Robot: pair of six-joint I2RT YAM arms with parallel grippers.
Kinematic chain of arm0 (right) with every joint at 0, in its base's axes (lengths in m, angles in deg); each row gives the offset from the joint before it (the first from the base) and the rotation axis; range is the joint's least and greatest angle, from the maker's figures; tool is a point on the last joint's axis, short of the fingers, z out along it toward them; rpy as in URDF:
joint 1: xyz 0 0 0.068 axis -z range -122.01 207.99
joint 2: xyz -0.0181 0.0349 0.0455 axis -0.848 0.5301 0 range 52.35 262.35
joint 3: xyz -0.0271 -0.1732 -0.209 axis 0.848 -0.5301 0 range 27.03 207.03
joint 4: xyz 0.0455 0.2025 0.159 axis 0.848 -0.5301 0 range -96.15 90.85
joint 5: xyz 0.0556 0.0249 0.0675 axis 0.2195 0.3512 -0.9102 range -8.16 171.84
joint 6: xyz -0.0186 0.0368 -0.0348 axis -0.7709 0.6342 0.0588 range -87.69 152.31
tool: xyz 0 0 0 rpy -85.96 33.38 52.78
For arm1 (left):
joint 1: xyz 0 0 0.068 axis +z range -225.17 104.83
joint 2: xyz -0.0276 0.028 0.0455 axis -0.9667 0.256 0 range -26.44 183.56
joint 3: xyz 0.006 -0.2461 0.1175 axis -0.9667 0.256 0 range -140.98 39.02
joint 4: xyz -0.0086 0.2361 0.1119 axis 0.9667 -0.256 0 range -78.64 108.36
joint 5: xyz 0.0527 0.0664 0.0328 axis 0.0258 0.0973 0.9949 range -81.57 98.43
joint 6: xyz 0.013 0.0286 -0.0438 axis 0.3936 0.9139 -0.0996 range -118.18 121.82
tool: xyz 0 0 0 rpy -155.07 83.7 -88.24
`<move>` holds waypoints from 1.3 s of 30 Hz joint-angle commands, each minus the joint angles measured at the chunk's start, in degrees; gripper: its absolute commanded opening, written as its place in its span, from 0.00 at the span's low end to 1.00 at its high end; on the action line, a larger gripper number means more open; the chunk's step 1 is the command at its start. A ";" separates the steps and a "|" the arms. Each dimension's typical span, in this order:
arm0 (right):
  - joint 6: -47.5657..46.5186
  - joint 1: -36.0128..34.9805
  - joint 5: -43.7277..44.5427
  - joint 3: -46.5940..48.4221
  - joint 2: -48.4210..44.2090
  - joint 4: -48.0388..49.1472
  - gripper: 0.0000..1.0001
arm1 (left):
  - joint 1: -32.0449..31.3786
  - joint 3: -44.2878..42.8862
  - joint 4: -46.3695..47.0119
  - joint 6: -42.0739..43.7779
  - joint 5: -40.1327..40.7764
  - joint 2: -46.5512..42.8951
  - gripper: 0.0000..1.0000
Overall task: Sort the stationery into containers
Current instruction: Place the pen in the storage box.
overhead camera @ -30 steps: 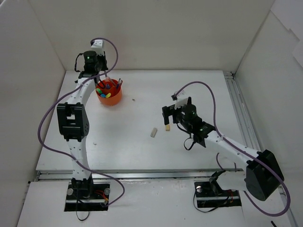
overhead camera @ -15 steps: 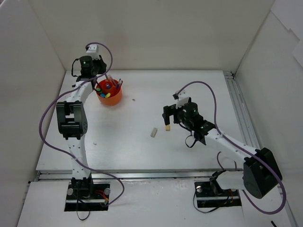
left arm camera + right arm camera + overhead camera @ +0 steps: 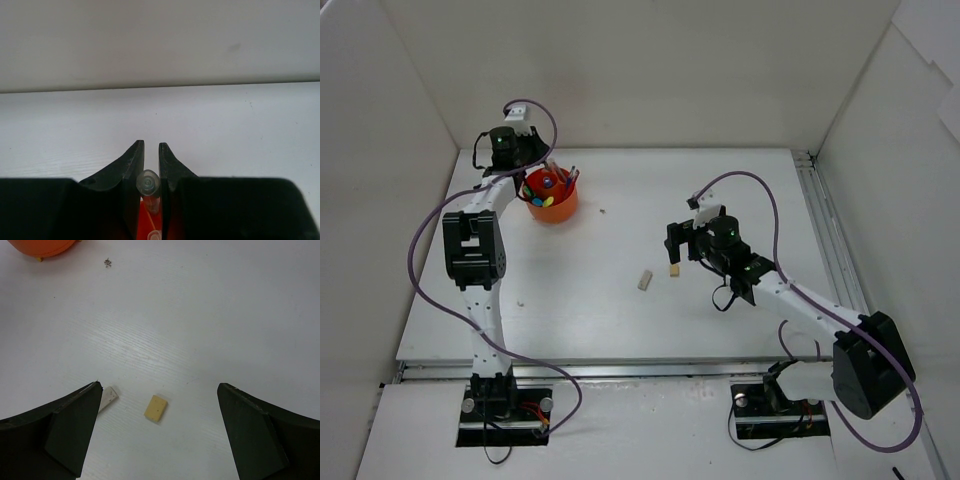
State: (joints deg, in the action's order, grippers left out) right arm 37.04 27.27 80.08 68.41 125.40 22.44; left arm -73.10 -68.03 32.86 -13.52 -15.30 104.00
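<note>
Stationery: two erasers lie loose on the bench point(image 3: 740, 190), a tan eraser point(image 3: 156, 408) and a pale eraser point(image 3: 108, 396). The other items are judged to be stowed or in hand.
Right hand point(image 3: 158, 385): it is spread wide and nothing is held. It hangs above the bench with the tan eraser straight below it, about midway between the fingers.
Tan eraser risk: the piece lies flat and skewed to the fingers. It could be caught by a corner and squirted out sideways when the hand is closed.
Pale eraser risk: it lies just beside one finger and is partly hidden by it. On a straight descent it could be struck or dragged by that finger.
Speck point(image 3: 108, 262): a small dark bit is seen well beyond the right hand. It is judged to be debris and no part of the sorting.
Orange organizer point(image 3: 556, 212): it stands far beyond the right hand and directly under the left hand, with coloured caps showing inside.
Left hand point(image 3: 149, 146): it is narrowed almost fully onto a clear tube point(image 3: 148, 183), whose end faces the wrist camera, with orange showing below.
Tube risk: which compartment lies beneath cannot be told. If released off-centre, the tube could be caught on a divider or on upright pens and toppled onto the bench. The organizer could also be shoved if the hand is lowered against its rim.
</note>
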 commanded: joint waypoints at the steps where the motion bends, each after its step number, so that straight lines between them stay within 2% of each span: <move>1: 0.54 0.40 0.09 2.82 0.33 2.76 0.98 | -0.75 -4.05 0.89 2.93 0.96 -0.97 0.00; 8: 0.63 0.31 0.27 2.82 -0.02 2.67 0.98 | -1.36 -3.26 -0.70 1.89 2.72 -1.14 0.00; 14: 0.72 0.40 0.26 2.21 -1.33 2.67 0.98 | -1.36 -3.61 -2.20 1.27 2.90 -1.32 0.07; 17: 0.81 0.40 0.44 1.59 -2.30 2.67 0.98 | -1.36 -3.09 -1.93 1.36 2.11 -1.58 0.03; 21: 0.81 0.40 0.97 0.80 -3.45 2.85 0.98 | -1.36 -2.91 -2.90 1.80 2.01 -1.93 0.08; 23: 0.63 0.39 1.32 0.63 -3.54 2.94 0.98 | -1.36 -2.82 -2.99 2.06 2.10 -2.02 0.00; 26: 0.63 0.31 1.23 0.62 -3.45 2.85 0.98 | -1.36 -2.38 -3.16 2.85 2.45 -2.55 0.00; 29: 0.19 0.31 1.14 0.71 -3.71 2.85 0.98 | -1.36 -1.50 -3.25 3.55 4.38 -3.07 0.00; 34: 0.01 0.31 0.97 0.63 -4.06 2.94 0.98 | -2.67 3.41 0.78 5.91 14.05 -5.45 0.00; 39: 0.28 0.31 0.71 0.97 -3.36 3.46 0.98 | -4.61 2.37 -0.70 9.62 18.54 -5.54 0.00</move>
State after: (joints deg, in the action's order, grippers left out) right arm 37.21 27.27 80.15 68.37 123.74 22.44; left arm -76.27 -64.58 31.92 -8.14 -1.29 102.47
